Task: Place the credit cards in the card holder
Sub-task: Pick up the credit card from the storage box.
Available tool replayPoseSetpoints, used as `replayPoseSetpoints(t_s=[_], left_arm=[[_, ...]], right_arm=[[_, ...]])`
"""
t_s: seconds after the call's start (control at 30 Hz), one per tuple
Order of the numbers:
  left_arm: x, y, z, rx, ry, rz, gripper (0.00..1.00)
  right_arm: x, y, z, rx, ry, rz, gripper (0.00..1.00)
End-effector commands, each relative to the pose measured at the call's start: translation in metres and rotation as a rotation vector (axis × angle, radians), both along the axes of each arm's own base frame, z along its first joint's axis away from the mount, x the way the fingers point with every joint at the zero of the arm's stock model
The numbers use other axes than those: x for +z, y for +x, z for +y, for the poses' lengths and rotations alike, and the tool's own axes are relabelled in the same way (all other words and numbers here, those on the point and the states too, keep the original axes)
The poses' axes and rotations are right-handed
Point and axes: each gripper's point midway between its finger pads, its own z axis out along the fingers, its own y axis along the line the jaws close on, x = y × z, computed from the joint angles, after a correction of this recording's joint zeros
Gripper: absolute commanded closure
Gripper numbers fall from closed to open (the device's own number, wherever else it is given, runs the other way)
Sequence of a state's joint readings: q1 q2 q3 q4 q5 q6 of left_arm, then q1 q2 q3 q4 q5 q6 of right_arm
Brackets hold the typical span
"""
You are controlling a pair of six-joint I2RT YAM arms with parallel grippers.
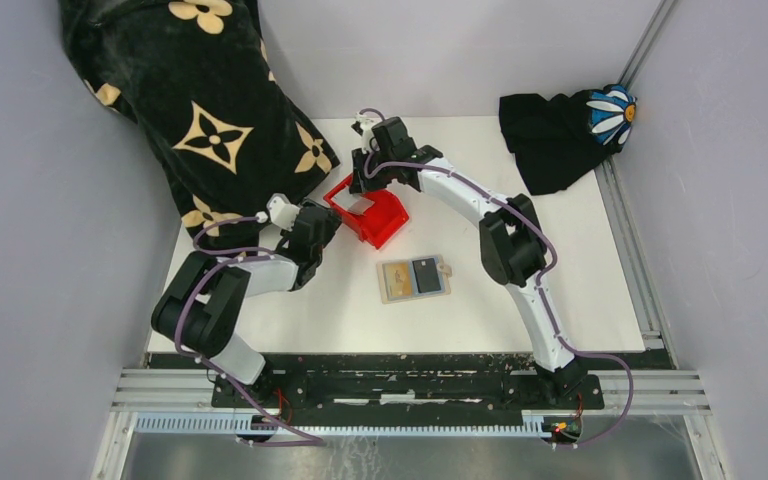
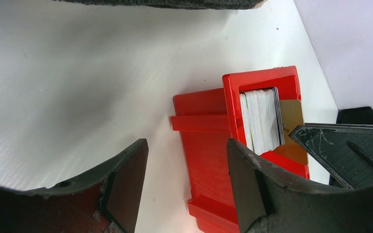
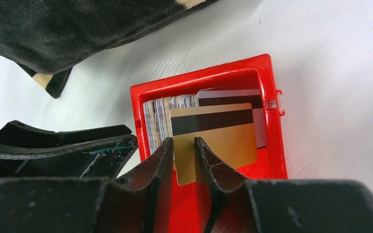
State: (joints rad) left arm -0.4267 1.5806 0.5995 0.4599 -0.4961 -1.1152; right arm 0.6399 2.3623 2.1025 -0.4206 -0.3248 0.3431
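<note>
The tan card holder (image 1: 400, 283) lies open and flat on the white table, with a dark card (image 1: 424, 274) on its right half. A red bin (image 1: 385, 225) holds a stack of credit cards (image 3: 167, 109), which also shows in the left wrist view (image 2: 260, 119). My right gripper (image 3: 184, 141) hovers over the bin (image 3: 272, 141), closing on a gold card with a black stripe (image 3: 218, 141), raised and tilted out of the stack. My left gripper (image 2: 187, 145) is open and empty, its fingers low beside the bin's left side (image 2: 209, 145).
A black cloth with tan flower shapes (image 1: 190, 110) covers the far left corner, close to the bin. A black cloth with a white daisy (image 1: 560, 130) lies at the far right. Grey walls enclose the table.
</note>
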Motion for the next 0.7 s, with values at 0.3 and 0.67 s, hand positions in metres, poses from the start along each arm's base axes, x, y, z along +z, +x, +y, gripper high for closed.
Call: replayPoseSetpoints(t_s=[0.3, 0.67], left_arm=[[0.061, 0.003, 0.008, 0.011, 0.004, -0.161, 0.32], [0.076, -0.014, 0.004, -0.066, -0.002, -0.201, 0.32]], right_arm=[[0.051, 0.000, -0.032, -0.090, -0.121, -0.214, 0.87], [0.065, -0.009, -0.061, -0.127, -0.187, -0.289, 0.99]])
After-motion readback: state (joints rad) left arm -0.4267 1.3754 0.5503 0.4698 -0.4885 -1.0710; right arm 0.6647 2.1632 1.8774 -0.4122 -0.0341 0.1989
